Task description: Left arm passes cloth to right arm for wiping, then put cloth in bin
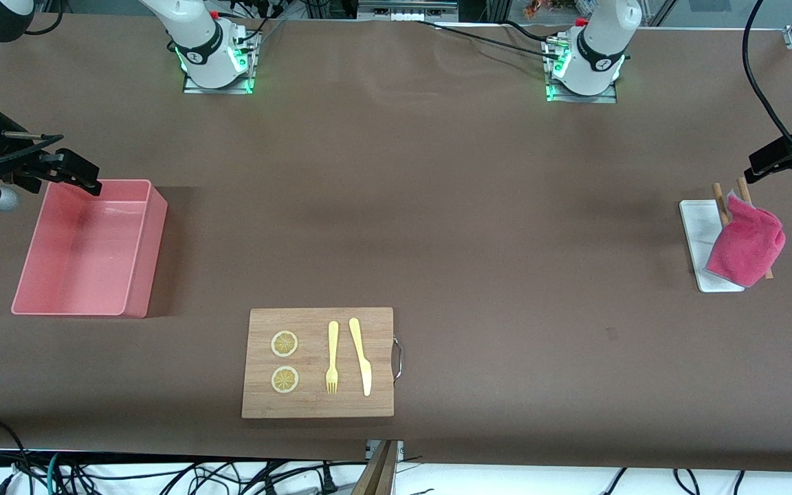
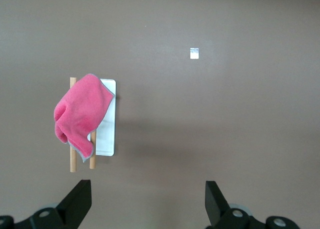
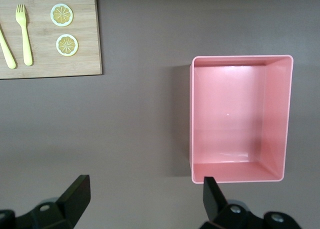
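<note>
The cloth [image 1: 746,247] is a crumpled magenta-pink towel. It lies over two wooden sticks [image 1: 718,196] and the edge of a small white tray [image 1: 695,234] at the left arm's end of the table. It also shows in the left wrist view [image 2: 80,116]. My left gripper [image 1: 760,167] hangs open and empty above the table beside the tray, apart from the cloth; its jaws stand wide in its wrist view [image 2: 147,199]. The bin [image 1: 152,247], a salmon-pink tub, stands empty at the right arm's end. My right gripper [image 1: 83,175] is open and empty above the bin's rim [image 3: 277,119].
A wooden board [image 1: 318,405] with a metal handle lies near the front camera, between bin and tray. On it are two lemon slices [image 1: 284,344], a yellow fork [image 1: 332,357] and a yellow knife [image 1: 361,357]. A small white tag [image 2: 195,53] lies on the brown tabletop.
</note>
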Controlling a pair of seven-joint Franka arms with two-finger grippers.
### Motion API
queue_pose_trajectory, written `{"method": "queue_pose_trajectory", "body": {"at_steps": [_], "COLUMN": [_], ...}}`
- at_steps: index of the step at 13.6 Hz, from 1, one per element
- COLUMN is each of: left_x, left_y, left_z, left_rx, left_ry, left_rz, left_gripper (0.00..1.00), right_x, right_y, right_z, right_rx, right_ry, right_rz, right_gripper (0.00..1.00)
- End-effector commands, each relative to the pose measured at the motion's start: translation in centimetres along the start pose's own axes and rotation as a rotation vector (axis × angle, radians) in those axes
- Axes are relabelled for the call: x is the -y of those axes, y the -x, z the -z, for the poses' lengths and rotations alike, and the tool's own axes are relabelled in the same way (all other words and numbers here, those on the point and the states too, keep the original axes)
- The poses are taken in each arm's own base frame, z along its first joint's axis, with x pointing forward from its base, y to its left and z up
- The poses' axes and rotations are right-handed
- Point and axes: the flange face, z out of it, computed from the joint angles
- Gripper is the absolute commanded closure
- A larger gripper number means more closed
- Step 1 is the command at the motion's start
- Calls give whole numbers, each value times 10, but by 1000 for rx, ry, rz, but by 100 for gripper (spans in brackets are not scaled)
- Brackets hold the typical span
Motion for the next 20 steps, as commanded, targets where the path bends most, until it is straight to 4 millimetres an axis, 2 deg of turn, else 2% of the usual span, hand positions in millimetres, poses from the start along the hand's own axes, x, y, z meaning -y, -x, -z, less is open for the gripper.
{"method": "queue_pose_trajectory", "body": {"at_steps": [1, 7, 10, 14, 15, 17, 18, 20], "left_x": [0, 1, -2, 18, 22, 51, 57, 61], "left_y": [4, -2, -8, -12, -17, -31, -40, -41], "left_z": [5, 10, -2, -16, -28, -73, -93, -99], "left_rx": [3, -14, 5, 37, 60, 149, 182, 197], "left_ry": [11, 11, -5, -22, -29, -99, -113, -115], "left_rz": [-38, -27, -32, -12, 3, 34, 40, 43], "left_gripper": [0, 0, 0, 0, 0, 0, 0, 0], "right_x": [0, 0, 1, 2, 2, 1, 1, 1], "right_y": [-2, -2, -2, -2, -2, -2, -2, -3], "right_z": [6, 6, 6, 7, 7, 6, 7, 7], "right_rx": [3, 2, 4, 2, 2, 4, 2, -6], "right_ry": [7, 4, 4, 4, 4, 4, 6, 5], "right_rz": [17, 16, 17, 19, 19, 14, 11, 8], "right_gripper": [0, 0, 0, 0, 0, 0, 0, 0]}}
